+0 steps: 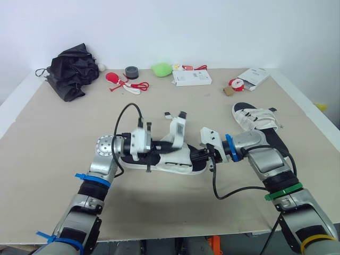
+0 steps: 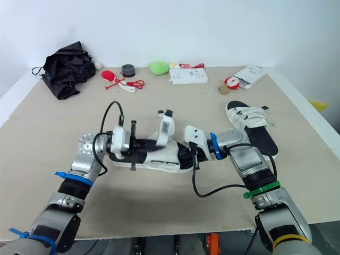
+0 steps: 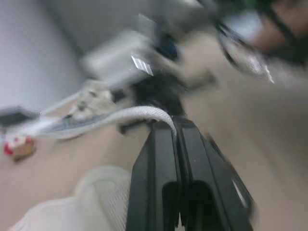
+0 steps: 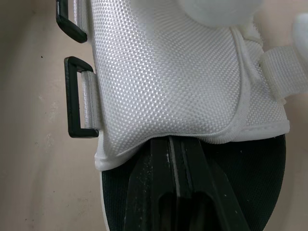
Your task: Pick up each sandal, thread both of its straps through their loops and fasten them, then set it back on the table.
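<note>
White with a black sole, the near sandal lies flat on the beige tabletop, a little in from the near edge and about midway between the left and right edges. Its long axis runs left to right. Which end is the toe cannot be told.

The left gripper reaches in from the sandal's left end. Its fingers are together, clamped on a white strap that curves out over their tips. An upright strap section stands at the sandal's middle.

The right gripper meets the right end. Its fingers lie together on the black insole, tips hidden under the edge of the woven upper. Whether they pinch it cannot be told. A black loop hangs free on the upper's side.

Bare tabletop lies left of the sandal and beyond it.

The second sandal lies farther off to the right, apart from the first and near the right edge. Its long axis runs from far left to near right, straps across the far half.

Along the far edge, from left to right, sit a black fabric bundle, a grey tape roll, a green object, a white box and a white packet.
</note>
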Controlling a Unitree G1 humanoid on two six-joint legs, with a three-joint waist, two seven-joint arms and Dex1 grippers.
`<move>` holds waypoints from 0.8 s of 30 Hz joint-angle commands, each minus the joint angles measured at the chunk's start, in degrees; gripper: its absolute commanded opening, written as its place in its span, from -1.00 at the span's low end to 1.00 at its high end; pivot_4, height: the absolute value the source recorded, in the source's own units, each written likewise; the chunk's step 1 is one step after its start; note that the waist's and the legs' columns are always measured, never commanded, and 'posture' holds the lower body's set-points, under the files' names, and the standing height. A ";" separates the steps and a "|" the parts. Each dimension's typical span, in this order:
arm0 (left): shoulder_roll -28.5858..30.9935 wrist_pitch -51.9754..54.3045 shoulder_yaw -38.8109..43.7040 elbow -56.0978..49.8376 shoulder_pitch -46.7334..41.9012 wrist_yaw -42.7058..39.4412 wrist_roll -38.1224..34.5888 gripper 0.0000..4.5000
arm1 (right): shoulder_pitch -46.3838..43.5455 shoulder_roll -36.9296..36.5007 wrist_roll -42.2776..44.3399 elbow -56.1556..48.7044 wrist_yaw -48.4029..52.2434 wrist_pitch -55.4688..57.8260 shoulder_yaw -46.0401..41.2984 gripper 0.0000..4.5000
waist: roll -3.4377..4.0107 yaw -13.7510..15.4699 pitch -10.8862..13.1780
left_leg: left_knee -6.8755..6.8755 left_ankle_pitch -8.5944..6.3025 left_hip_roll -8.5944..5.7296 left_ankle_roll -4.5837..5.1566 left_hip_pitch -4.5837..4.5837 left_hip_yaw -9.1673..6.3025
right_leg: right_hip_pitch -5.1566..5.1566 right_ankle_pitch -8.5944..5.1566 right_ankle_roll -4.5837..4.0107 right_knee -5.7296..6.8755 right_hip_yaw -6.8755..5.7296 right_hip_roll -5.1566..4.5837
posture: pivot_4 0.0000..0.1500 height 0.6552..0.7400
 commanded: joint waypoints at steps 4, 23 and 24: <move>3.28 -27.82 -1.76 15.39 -7.32 2.46 5.91 -0.99 | 2.11 -0.67 -2.94 2.82 -0.28 1.54 2.92 -1.00 | 0.00 -0.01 0.00 | 0.00 0.01 0.00 0.02 -0.01 0.01 | 0.00 0.00 0.05 0.00 -0.08 -0.01 | 1.00 1.00; 4.89 -11.95 -3.88 13.28 -7.68 3.65 -12.61 0.99 | 1.48 -0.41 -3.41 3.89 -0.27 0.64 3.36 -1.00 | 0.01 -0.08 0.00 | 0.02 0.00 0.04 0.05 -0.01 0.04 | 0.01 -0.01 0.22 0.03 -0.10 0.04 | 1.00 1.00; 6.30 -2.80 -4.06 9.53 -6.21 0.73 -15.43 0.99 | 1.51 -0.47 -3.41 3.87 -0.26 0.61 3.37 -1.00 | 0.01 -0.15 0.00 | 0.03 0.00 0.07 0.05 -0.01 0.04 | 0.00 -0.02 0.21 0.03 -0.10 0.07 | 1.00 1.00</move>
